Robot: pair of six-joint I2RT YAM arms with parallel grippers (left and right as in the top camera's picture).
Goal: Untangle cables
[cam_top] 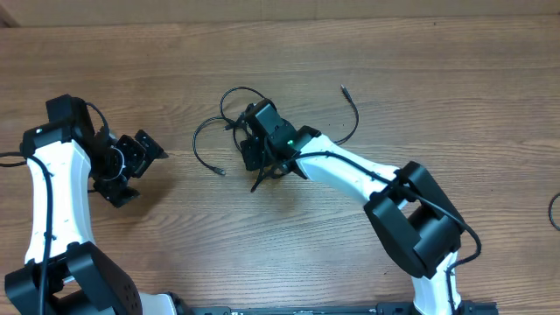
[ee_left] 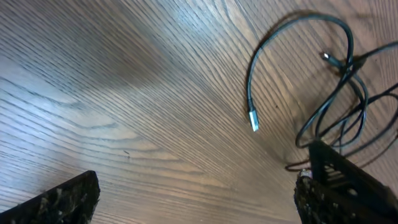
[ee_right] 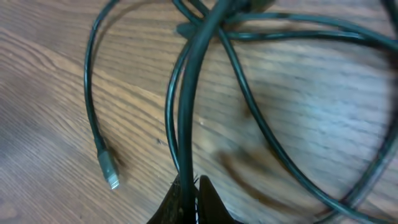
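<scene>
Cables (ee_right: pixel 185 106) knotted at mid-surface (cam_top: pixel 437 70), one strand clamped in the fully closed right pincer (ee_right: pixel 189 186), apparently for drawing free; left pincer (cam_top: pixel 138 169) spread wide, empty, standing clear.

The brown wood-grain tabletop (cam_top: pixel 420 79) is lit evenly and brightly from above in the overhead view. Only short, soft shadows are thrown under the white and black robot arms (cam_top: pixel 346 171). In the left wrist view a pale sheen is spread over the grain, and the thin black cables (ee_left: pixel 250 74) are rendered sharp. In the right wrist view the strands nearest the lens are blurred and swollen. A small silver plug end (ee_right: pixel 109 169) is kept fairly crisp, and smeared shadows are laid on the wood.
</scene>
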